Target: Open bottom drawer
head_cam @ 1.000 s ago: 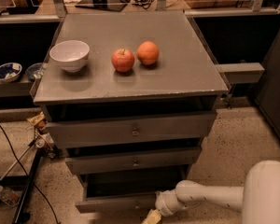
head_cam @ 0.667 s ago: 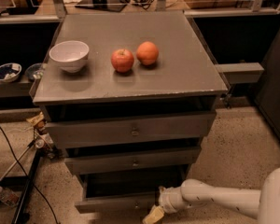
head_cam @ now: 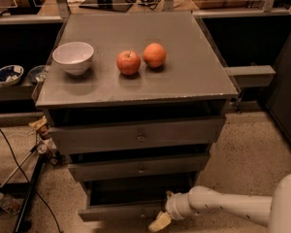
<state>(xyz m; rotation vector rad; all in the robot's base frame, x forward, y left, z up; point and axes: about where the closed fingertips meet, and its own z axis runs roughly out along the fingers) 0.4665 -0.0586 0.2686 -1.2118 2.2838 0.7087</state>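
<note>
since a second ago the bulky white end of my arm [head_cam: 223, 208] has slid toward the right edge of the view. the gripper [head_cam: 160, 222] has hardly shifted. it sits low at the near edge, just beside the right end of the bottom drawer [head_cam: 121, 211]. whether it is wide, narrow or clamped on something i cannot tell. only a pale yellowish tip shows past the wrist, and any contact with the drawer front is hidden from me.

the bottom drawer is the lowest of three grey fronts on the cabinet, under the middle drawer [head_cam: 136, 168] and the top drawer [head_cam: 136, 136]. it stands out toward me from the cabinet body, with a dark gap open above its front, so i judge it partly open. its front lies about where it did a second ago, perhaps a touch nearer, though i would not swear to that.

for the task, the arm drawing back to the right and near side reads to me as the gripper moving up, not a pull. the drawer has gained little from it, but it already stands open, so i judge the job done. the next move calls for keeping clear of the open drawer. if the hold is poor, the gripper could slip off the front.

on the cabinet top [head_cam: 194, 76] the bowl [head_cam: 73, 57] at the left and the apple [head_cam: 128, 62] and orange [head_cam: 154, 55] side by side have stayed put, so nothing is shaking the cabinet.
</note>
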